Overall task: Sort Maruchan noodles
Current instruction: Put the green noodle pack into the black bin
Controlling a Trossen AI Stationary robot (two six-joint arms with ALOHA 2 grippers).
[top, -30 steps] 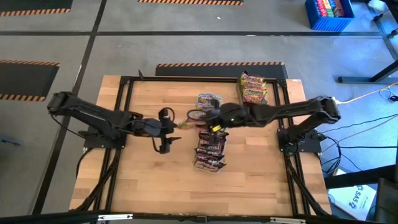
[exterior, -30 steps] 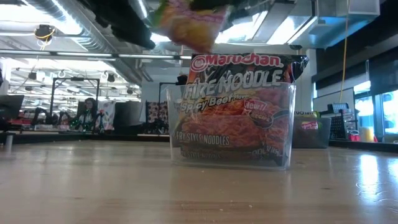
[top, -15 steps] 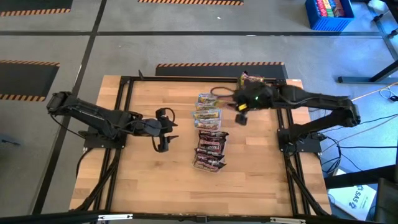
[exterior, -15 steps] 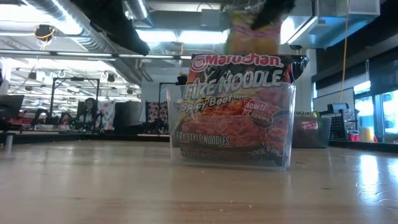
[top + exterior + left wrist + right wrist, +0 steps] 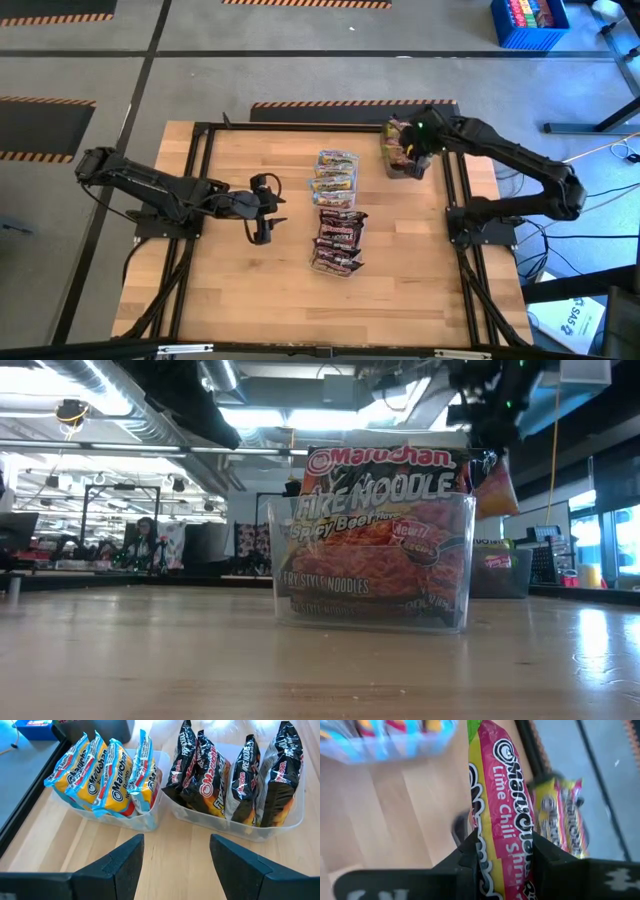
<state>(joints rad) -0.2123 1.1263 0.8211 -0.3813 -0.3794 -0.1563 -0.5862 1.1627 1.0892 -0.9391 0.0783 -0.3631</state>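
Note:
My right gripper is shut on a yellow-green-red noodle packet above the far-right clear tub, which holds more packets of that kind. The held packet also shows in the low view. My left gripper is open and empty left of the table's middle, with its fingers apart and facing two tubs. One tub holds blue-orange packets and the other holds dark maroon packets, all standing on edge. My right gripper pinches the yellow-green-red packet between its two fingers, one on each flat face, with the packet edge-on to the wrist camera. The packet is lifted clear and reaches out past the fingertips over the far-right tub.
The blue-orange tub stands at the table's middle, and the maroon tub stands nearer the front edge; the maroon tub fills the low view. Black frame rails run along the table's sides. Bare wood lies at the near left.
My right gripper has carried the yellow-green-red packet from the table's middle, beside the blue-orange tub, toward the far right edge. It now stands over the tub of yellow-green-red packets and has stayed shut on the packet.

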